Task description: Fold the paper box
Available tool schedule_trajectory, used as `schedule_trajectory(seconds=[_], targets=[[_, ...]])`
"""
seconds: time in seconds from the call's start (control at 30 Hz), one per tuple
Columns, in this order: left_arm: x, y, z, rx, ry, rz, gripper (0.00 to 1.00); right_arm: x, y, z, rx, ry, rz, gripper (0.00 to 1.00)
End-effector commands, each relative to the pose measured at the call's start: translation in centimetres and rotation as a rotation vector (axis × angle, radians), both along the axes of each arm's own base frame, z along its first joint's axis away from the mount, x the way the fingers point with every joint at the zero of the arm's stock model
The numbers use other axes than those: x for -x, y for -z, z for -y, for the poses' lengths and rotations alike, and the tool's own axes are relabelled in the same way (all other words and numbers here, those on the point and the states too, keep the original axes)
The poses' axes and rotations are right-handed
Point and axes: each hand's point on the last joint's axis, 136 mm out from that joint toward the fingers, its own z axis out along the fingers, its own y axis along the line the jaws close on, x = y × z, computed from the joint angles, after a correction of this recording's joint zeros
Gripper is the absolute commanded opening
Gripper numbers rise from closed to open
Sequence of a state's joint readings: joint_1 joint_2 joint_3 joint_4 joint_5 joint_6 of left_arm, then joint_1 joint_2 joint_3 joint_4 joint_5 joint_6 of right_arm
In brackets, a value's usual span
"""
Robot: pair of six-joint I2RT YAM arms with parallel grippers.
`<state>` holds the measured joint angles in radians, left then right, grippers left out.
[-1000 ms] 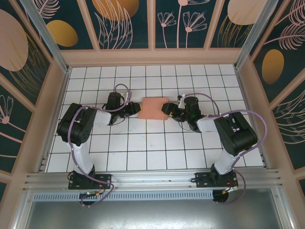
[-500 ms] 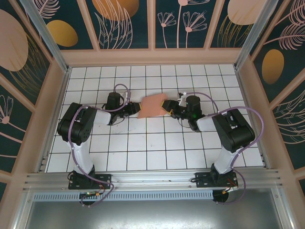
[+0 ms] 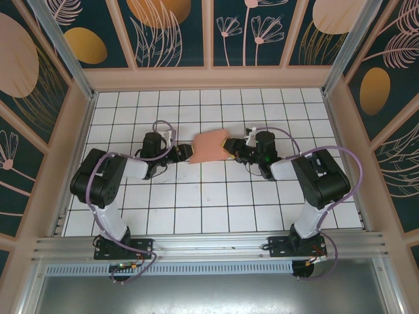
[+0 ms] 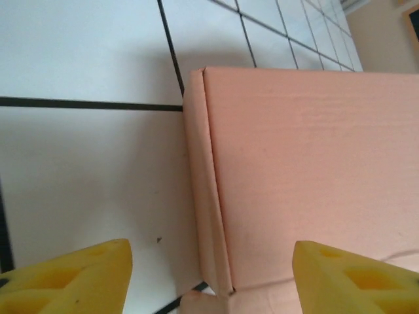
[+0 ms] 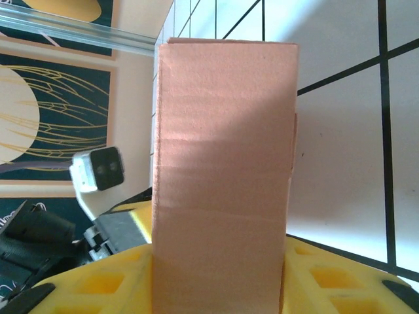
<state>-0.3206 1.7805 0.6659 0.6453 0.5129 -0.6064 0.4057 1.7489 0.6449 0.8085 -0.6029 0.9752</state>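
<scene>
Top external: your left gripper (image 3: 185,153) just opened empty, leaving the paper box (image 3: 209,145), a flap still out at its left end, clamped in your right gripper (image 3: 230,148), so folding isn't done yet.

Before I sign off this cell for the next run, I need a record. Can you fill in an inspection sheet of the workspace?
Surface: white tiled table, black grid lines.
Job's things: paper box, salmon pink, mostly formed into a box, skewed to the grid lines.
Clutter: nothing seen.
End effectors: left end effector open at the box's left end, not gripping; right end effector shut on the box's right end.
Cables: purple cables loop along both arms, off the box.
Surroundings: floral wall panels on three sides; metal rail at the near edge.
</scene>
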Motion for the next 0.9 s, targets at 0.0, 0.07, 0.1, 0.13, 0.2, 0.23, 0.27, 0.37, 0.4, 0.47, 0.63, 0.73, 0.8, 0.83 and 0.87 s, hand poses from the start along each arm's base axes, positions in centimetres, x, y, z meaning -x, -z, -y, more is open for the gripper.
schedule_trajectory(seconds=[0.0,0.07,0.1,0.13,0.2,0.23,0.27,0.37,0.4,0.47,0.63,0.73,0.8,0.83,0.87], targets=[[-1.0,-5.4,-1.0,-0.029,-0.045,0.248,0.84,-0.1,-1.5,0.5,-0.001,0.010,0.049,0.44],[-0.6,-6.9,-1.7,-0.064,-0.067,0.330,0.98,-0.1,-2.0,0.7,-0.002,0.014,0.059,0.44],[-0.4,-7.7,-2.0,-0.092,-0.081,0.377,0.99,-0.1,-2.3,0.7,-0.003,0.013,0.068,0.44],[-0.2,-8.5,-2.2,-0.120,-0.091,0.424,0.99,0.0,-2.5,0.8,-0.004,0.012,0.073,0.44],[0.7,-10.3,-2.1,-0.209,-0.106,0.561,0.99,0.0,-3.2,1.0,-0.005,0.016,0.086,0.43],[1.1,-11.1,-1.9,-0.252,-0.110,0.620,0.99,0.0,-3.5,1.0,-0.005,0.016,0.092,0.43],[1.5,-11.7,-1.5,-0.298,-0.102,0.670,0.99,0.0,-3.9,1.1,-0.007,0.018,0.099,0.44],[2.2,-13.3,-0.7,-0.385,-0.082,0.780,0.99,0.1,-5.3,1.5,-0.015,0.024,0.124,0.43],[2.4,-13.9,-0.8,-0.408,-0.097,0.814,0.99,0.1,-6.0,1.5,-0.017,0.024,0.136,0.43],[3.0,-15.3,-1.1,-0.434,-0.126,0.899,0.99,0.1,-6.9,1.8,-0.016,0.031,0.151,0.43],[4.7,-17.3,-1.4,-0.604,-0.148,1.119,0.99,0.0,-8.8,2.8,-0.020,0.059,0.177,0.43],[5.5,-16.8,-0.7,-0.758,-0.089,1.204,0.98,0.0,-10.0,3.1,-0.040,0.069,0.191,0.43],[6.0,-16.6,-0.3,-0.820,-0.059,1.243,0.98,0.2,-10.8,3.2,-0.053,0.071,0.203,0.43],[6.1,-16.6,-0.2,-0.850,-0.054,1.258,0.98,0.2,-11.1,3.3,-0.057,0.075,0.206,0.43],[6.2,-16.6,0.0,-0.895,-0.050,1.277,0.98,0.2,-11.5,3.3,-0.064,0.080,0.206,0.43]])
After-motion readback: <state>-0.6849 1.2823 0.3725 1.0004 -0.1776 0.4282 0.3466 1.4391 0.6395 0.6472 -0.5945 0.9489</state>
